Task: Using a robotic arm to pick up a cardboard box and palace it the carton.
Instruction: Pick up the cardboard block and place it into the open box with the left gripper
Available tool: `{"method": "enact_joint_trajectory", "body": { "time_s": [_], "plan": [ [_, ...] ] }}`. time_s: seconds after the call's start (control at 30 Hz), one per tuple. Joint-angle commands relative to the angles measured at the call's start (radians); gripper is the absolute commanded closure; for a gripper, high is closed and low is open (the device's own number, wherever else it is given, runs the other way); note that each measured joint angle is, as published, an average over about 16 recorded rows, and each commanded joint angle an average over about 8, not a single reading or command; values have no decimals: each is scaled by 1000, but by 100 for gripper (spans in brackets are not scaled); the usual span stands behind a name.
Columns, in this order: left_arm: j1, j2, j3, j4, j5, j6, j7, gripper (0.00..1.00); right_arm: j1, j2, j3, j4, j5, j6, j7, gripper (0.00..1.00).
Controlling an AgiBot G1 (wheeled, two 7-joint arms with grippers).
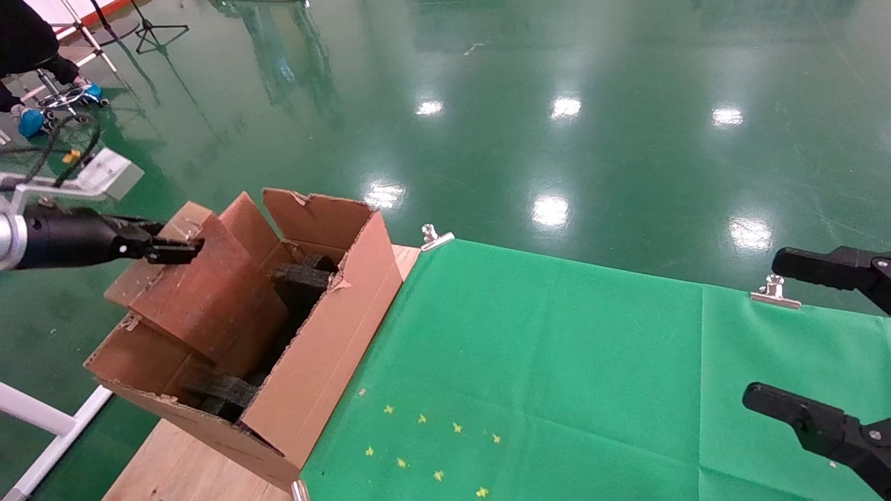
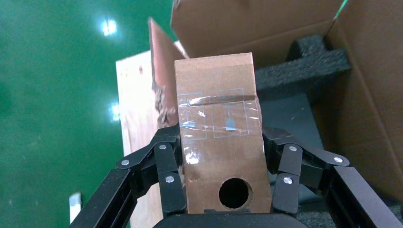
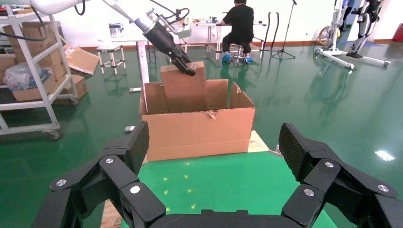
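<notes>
Left pincer (image 2: 223, 190): closed on the box (image 1: 209, 292), fingers (image 2: 168, 178) clamping its two sides, so it hangs tilted over the carton's open top.
Box: lower end already between the flaps, not yet resting inside.
Carton (image 1: 327, 355): on the bench's (image 1: 188, 473) left end, flaps upright; holds black foam (image 1: 303, 275) at both ends, with a gap between, likely the box's seat.
Right pincer (image 3: 214, 161): spread wide, empty, parked above the green cloth (image 1: 557, 369).
</notes>
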Motion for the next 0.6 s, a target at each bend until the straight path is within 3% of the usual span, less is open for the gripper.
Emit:
{"method": "enact_joint_trajectory", "body": {
  "time_s": [0.03,0.6],
  "plan": [
    [-2,9,4,34,9,-16,11,100,0,0,0,0,0,0,0,0],
    [-5,110,27,258,51,-116,72,100,0,0,0,0,0,0,0,0]
  ]
}}
